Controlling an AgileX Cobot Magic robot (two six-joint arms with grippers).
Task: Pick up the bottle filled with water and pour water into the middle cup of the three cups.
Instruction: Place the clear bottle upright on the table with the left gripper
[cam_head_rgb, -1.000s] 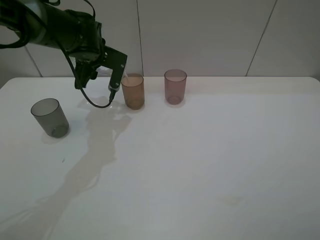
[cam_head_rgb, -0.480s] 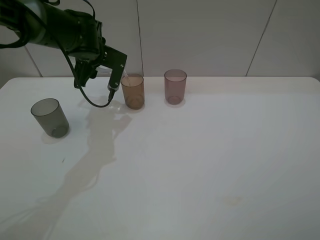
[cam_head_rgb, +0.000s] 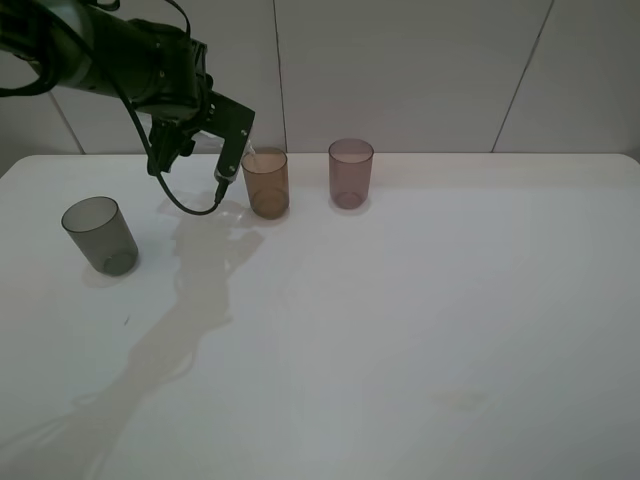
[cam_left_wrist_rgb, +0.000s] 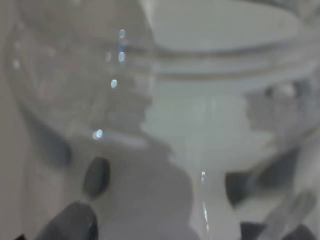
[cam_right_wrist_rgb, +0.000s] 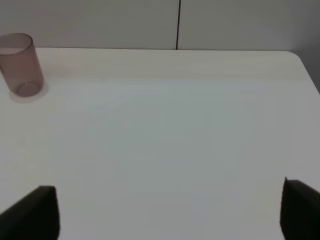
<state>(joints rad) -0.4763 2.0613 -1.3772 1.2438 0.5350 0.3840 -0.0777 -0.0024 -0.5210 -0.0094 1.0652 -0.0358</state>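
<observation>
My left gripper (cam_head_rgb: 234, 150) is shut on the clear bottle (cam_head_rgb: 251, 157) and holds it tilted, its neck over the rim of the middle amber-brown cup (cam_head_rgb: 266, 183). In the left wrist view the bottle (cam_left_wrist_rgb: 165, 100) fills the frame, blurred, with dark fingertips (cam_left_wrist_rgb: 75, 225) at its edge. I can faintly see a thin water stream. The dark grey cup (cam_head_rgb: 100, 235) stands at the left and the mauve-pink cup (cam_head_rgb: 350, 173) to the right of the amber one. My right gripper (cam_right_wrist_rgb: 167, 212) is open, low over bare table, and does not show in the exterior view.
The white table (cam_head_rgb: 420, 320) ends at a tiled wall behind the cups. The left arm's cable (cam_head_rgb: 185, 205) hangs in a loop just left of the amber cup. The pink cup (cam_right_wrist_rgb: 19, 65) also shows far off in the right wrist view.
The left gripper and its cable loop have stayed almost still with the bottle. The cups have not moved.
</observation>
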